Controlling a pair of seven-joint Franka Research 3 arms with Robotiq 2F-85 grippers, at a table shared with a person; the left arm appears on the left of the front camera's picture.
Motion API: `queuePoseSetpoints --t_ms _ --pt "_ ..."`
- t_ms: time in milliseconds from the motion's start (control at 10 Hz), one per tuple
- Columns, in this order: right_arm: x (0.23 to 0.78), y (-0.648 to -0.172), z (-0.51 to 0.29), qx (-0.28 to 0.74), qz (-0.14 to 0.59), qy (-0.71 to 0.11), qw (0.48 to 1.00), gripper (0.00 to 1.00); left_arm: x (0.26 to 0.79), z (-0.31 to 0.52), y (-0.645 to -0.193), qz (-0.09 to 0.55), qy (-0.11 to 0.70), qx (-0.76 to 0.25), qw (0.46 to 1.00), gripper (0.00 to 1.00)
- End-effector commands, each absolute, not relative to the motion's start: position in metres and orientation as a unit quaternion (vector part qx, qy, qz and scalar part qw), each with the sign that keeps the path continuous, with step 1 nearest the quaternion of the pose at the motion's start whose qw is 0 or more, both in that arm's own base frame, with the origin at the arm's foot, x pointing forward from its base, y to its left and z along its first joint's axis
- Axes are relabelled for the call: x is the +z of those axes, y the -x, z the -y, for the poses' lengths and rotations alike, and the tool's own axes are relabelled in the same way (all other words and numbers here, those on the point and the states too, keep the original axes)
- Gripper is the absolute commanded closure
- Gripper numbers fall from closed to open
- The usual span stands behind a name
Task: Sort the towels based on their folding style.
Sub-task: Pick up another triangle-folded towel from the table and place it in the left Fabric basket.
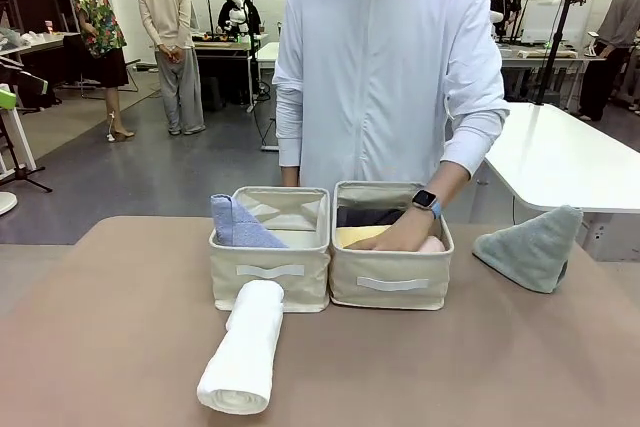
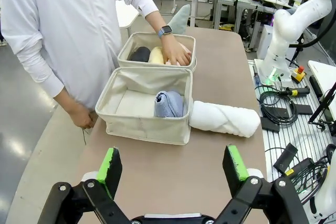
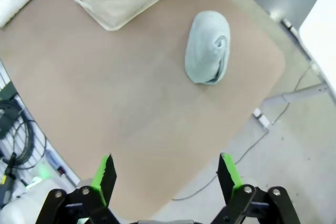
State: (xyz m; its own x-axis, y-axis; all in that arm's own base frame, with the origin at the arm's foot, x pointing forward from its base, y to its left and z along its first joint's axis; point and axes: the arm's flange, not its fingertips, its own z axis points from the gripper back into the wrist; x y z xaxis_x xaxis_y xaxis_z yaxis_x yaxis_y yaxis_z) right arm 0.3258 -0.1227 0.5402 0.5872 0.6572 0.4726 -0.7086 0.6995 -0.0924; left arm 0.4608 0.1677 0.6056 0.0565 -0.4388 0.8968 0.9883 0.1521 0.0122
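Observation:
A white rolled towel (image 1: 241,360) lies on the table in front of the left beige bin (image 1: 270,267); the left wrist view has it (image 2: 224,118) beside that bin. A light blue towel (image 1: 238,224) stands in the left bin. The right bin (image 1: 390,282) holds dark grey (image 1: 366,216), yellow (image 1: 358,235) and pink (image 1: 432,245) towels, with a person's hand (image 1: 394,235) pressing on them. A teal-green triangle towel (image 1: 532,245) stands on the table at the right. My left gripper (image 2: 174,170) hangs open above the table, short of the bins. My right gripper (image 3: 165,178) is open, high over the table's corner.
A person in a white hooded top (image 1: 385,67) stands at the far edge, a watch (image 1: 427,200) on the reaching wrist. My right arm's base (image 2: 283,45) and cables (image 2: 283,109) sit beside the table. Bare tan tabletop (image 1: 120,337) spreads in front of the bins.

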Motion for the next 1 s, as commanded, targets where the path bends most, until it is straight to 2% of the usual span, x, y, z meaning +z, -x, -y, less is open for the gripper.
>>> queuePoseSetpoints --t_ms 0,200,600,800,900 --pt "0.546 -0.329 0.123 0.376 0.239 -0.058 0.893 0.00 0.608 -0.170 -0.461 0.408 0.342 -0.557 0.638 0.00" --pt "0.544 -0.326 0.125 0.382 0.248 -0.055 0.889 0.00 0.608 -0.170 -0.461 0.408 0.342 -0.557 0.638 0.00" --pt "0.549 -0.407 0.063 0.426 0.202 0.058 0.880 0.00 0.608 -0.170 -0.461 0.408 0.342 -0.557 0.638 0.00" --pt "0.536 -0.447 0.046 0.428 0.157 0.043 0.889 0.00 0.608 -0.170 -0.461 0.408 0.342 -0.557 0.638 0.00" --pt "0.532 -0.464 0.039 0.426 0.147 -0.007 0.893 0.00 0.608 -0.170 -0.461 0.408 0.342 -0.557 0.638 0.00"
